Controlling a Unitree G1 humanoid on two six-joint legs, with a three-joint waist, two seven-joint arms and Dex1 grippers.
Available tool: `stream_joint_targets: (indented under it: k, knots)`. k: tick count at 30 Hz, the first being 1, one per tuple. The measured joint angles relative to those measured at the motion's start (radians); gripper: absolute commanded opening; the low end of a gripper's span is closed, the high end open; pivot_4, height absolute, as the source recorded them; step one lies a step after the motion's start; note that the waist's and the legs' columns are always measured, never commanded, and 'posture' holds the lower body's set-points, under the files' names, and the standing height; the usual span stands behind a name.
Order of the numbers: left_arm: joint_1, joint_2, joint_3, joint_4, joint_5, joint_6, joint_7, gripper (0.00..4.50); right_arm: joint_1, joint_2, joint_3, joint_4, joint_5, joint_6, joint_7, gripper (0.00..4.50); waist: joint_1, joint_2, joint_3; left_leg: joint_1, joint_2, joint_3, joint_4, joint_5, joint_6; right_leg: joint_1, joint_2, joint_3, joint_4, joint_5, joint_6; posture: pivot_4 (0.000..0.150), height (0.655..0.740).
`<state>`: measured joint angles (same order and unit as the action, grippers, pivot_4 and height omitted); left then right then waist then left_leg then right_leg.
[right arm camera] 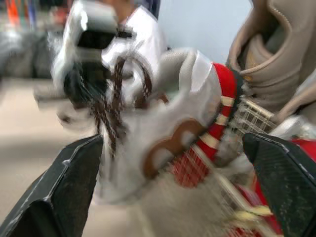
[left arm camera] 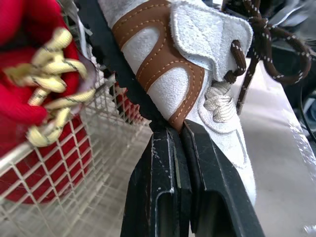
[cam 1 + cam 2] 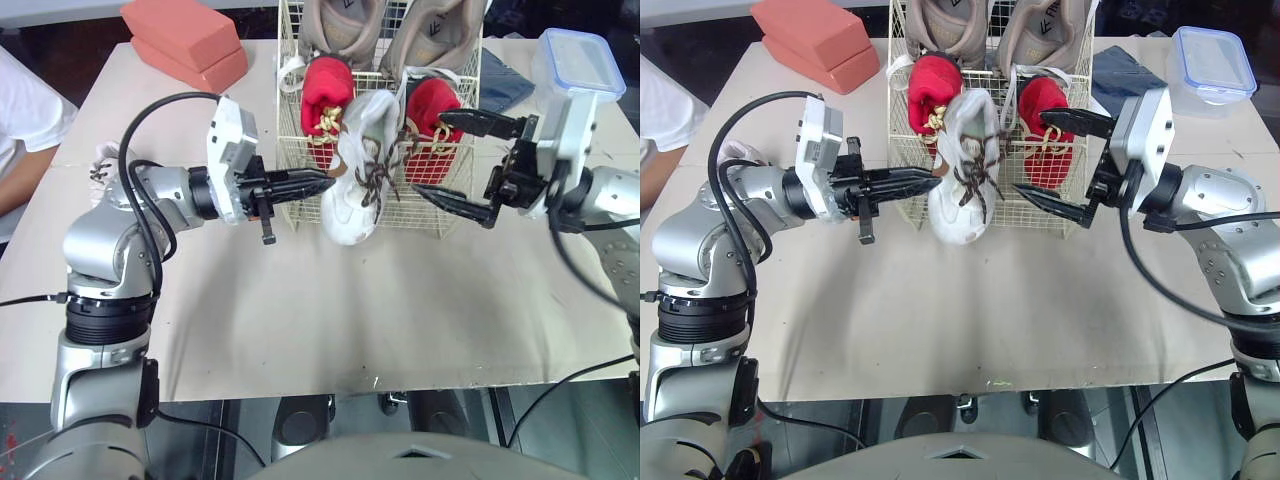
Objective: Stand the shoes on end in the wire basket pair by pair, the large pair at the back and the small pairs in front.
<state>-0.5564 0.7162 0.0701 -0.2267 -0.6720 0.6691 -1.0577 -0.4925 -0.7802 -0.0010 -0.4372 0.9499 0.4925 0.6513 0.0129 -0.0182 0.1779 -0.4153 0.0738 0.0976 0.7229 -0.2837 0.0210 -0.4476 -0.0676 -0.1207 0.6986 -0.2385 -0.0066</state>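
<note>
Pinching the white shoe (image 3: 358, 170) by the black sole edge beside its brown trim, your left gripper (image 2: 178, 133) has both fingers closed on that edge. Your right gripper (image 3: 427, 153) is spread wide at the shoe's 3 o'clock, one finger high and one low, touching nothing I can make out. The shoe hangs toe-down at the 6 o'clock side of the wire basket (image 3: 300, 212), apparently against the outside of the front wall and not yet in, though I cannot be sure. Inside, the red pair (image 3: 325, 100) stands in the front row and the large beige pair (image 3: 345, 25) stands behind it at 12 o'clock. What looks like the white shoe's mate (image 3: 103, 160) lies at the table's 9 o'clock, by your left elbow. Judging by the look, the shoe is light, with a soft upper that folds at the collar, so a one-edge pinch likely lets it swing and twist. The sole and heel cup should be the stiff parts, so bring the right fingers across the heel there for a firmer hold. The brown laces (image 3: 372, 180) dangle loose and could snag the wire. The basket itself looks light, so expect it to slide if you push the shoe against it.
</note>
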Motion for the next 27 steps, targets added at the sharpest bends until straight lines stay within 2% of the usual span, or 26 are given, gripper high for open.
stream_joint_targets:
  k: [1,2,8,11,13,14,19,20,25,26,27]
  knots:
    - [0.000,0.000,0.000,0.000,0.000,0.000,0.001,0.00,-0.002,0.007,-0.007,-0.011,0.041,0.033,-0.032,4.47,0.001,0.000,0.000,0.000,0.000,0.000,0.000,0.000,0.000,0.000,0.000,0.000,0.000,0.000,0.000,0.150,0.6860]
    - [0.000,-0.003,0.000,-0.002,-0.001,0.000,0.002,0.00,-0.011,0.027,-0.019,-0.032,0.160,0.129,-0.130,4.47,0.001,0.000,0.000,0.000,0.000,0.000,0.000,0.000,0.000,0.000,0.000,0.000,-0.001,0.000,0.000,0.150,0.6860]
    - [0.002,-0.007,0.000,-0.043,-0.039,0.007,-0.005,0.00,-0.015,0.070,-0.021,-0.044,0.417,0.298,-0.349,4.47,0.002,0.000,0.000,-0.002,-0.001,0.000,-0.001,0.000,0.000,0.000,0.000,0.000,-0.002,0.000,0.000,0.150,0.6860]
    - [0.006,-0.007,-0.002,-0.063,-0.062,0.025,-0.012,0.00,-0.053,0.081,-0.021,-0.032,0.521,0.345,-0.441,3.66,0.001,0.000,0.000,-0.001,-0.001,0.000,-0.001,0.000,0.000,0.000,0.000,0.000,-0.002,0.000,0.000,0.150,0.6860]
    - [0.006,-0.004,-0.002,-0.067,-0.070,0.035,-0.017,0.00,-0.076,0.086,-0.023,-0.008,0.572,0.361,-0.491,2.80,0.001,0.000,0.000,-0.001,-0.001,0.000,-0.001,0.000,0.000,0.000,0.001,0.000,-0.001,0.000,0.000,0.150,0.6860]
    - [0.006,-0.002,-0.002,-0.067,-0.072,0.038,-0.019,0.00,-0.077,0.087,-0.024,-0.003,0.581,0.366,-0.500,2.20,0.001,0.000,0.000,-0.001,-0.001,0.000,-0.001,0.000,0.001,0.000,0.001,0.000,-0.002,0.000,0.000,0.150,0.6860]
    - [0.006,0.005,-0.002,-0.067,-0.076,0.042,-0.032,0.00,-0.079,0.086,-0.035,0.023,0.614,0.396,-0.544,0.24,0.002,0.000,0.000,-0.001,-0.001,0.000,-0.001,0.000,0.001,0.000,0.001,0.000,-0.002,0.000,0.000,0.150,0.6860]
    - [0.006,0.005,-0.002,-0.067,-0.077,0.042,-0.034,0.00,-0.079,0.086,-0.036,0.023,0.617,0.398,-0.549,0.05,0.001,0.000,0.000,-0.001,-0.001,0.000,-0.001,0.000,0.001,0.000,0.001,0.000,-0.002,0.000,0.000,0.150,0.6860]
    - [0.003,0.001,-0.002,-0.067,-0.083,0.059,-0.024,0.00,-0.077,0.092,-0.041,0.023,0.633,0.400,-0.575,0.05,0.001,0.000,0.000,-0.001,-0.001,0.000,-0.001,0.000,0.001,0.000,0.001,0.000,-0.002,0.000,0.000,0.150,0.6860]
    - [-0.002,0.003,-0.001,-0.066,-0.104,0.090,-0.021,0.77,-0.072,0.095,-0.044,0.019,0.638,0.399,-0.584,0.00,0.001,0.000,0.000,-0.001,-0.001,0.000,-0.001,0.000,0.001,0.000,0.001,0.000,-0.002,0.000,0.000,0.150,0.6860]
    - [-0.004,0.006,-0.001,-0.066,-0.116,0.108,-0.021,1.04,-0.068,0.100,-0.046,0.015,0.640,0.398,-0.592,0.00,0.001,0.000,0.000,-0.001,0.000,0.000,-0.001,0.000,0.001,0.000,0.001,0.000,-0.002,0.000,0.000,0.150,0.6860]
